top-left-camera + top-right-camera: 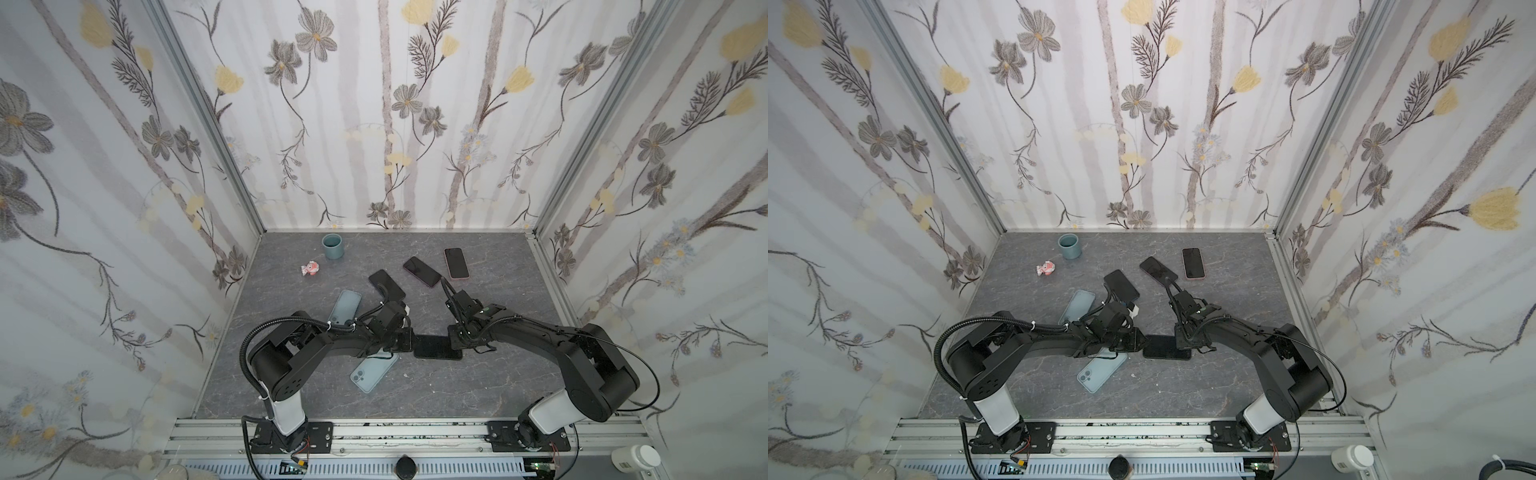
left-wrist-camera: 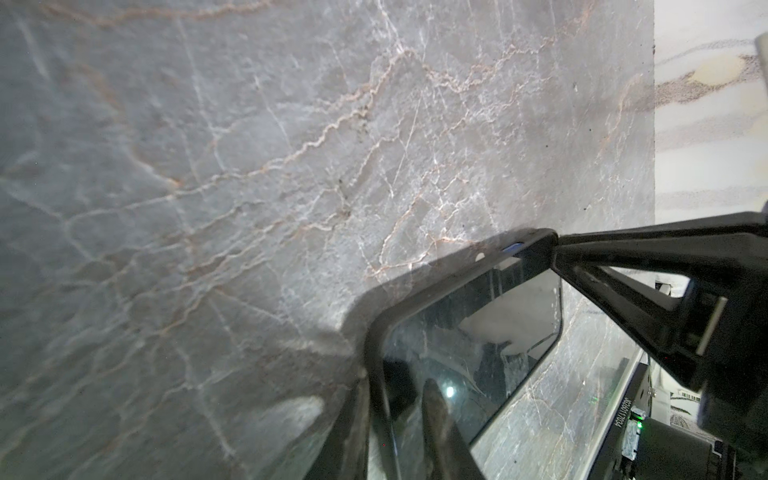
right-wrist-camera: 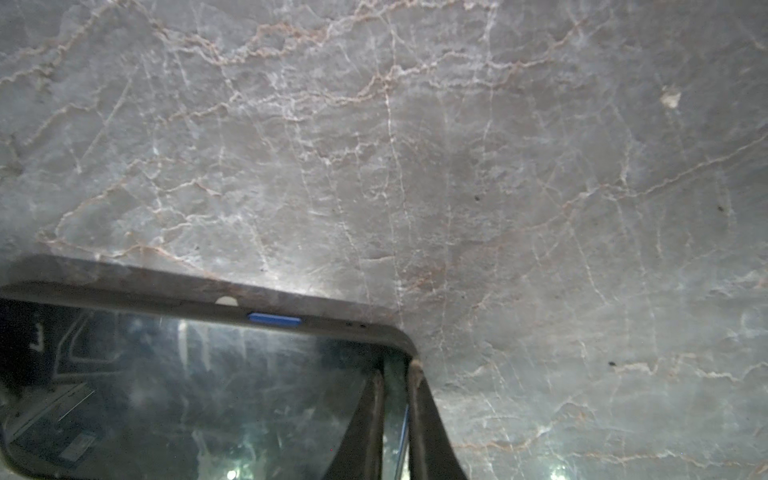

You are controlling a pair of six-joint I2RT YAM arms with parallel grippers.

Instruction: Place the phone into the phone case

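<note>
A black phone [image 1: 438, 347] [image 1: 1167, 347] lies flat at the table's middle, between my two grippers. In the wrist views its glass screen [image 2: 478, 332] [image 3: 208, 395] sits inside a dark phone case rim [image 2: 436, 282] [image 3: 166, 286] with a blue side button [image 3: 274, 319]. My left gripper [image 1: 409, 338] [image 2: 397, 386] is part open around the left short edge, one finger outside the rim and one on the screen. My right gripper [image 1: 455, 338] [image 3: 395, 374] is slightly open around the right short edge, near a corner.
A light blue phone [image 1: 374, 372] lies back up just below my left gripper, and a light blue case [image 1: 345, 307] is behind my left arm. Further back lie a black phone [image 1: 386, 284] and two pink-edged phones [image 1: 422, 272] [image 1: 456, 263]. A teal cup [image 1: 332, 245] and a small pink toy [image 1: 311, 269] are at the back left.
</note>
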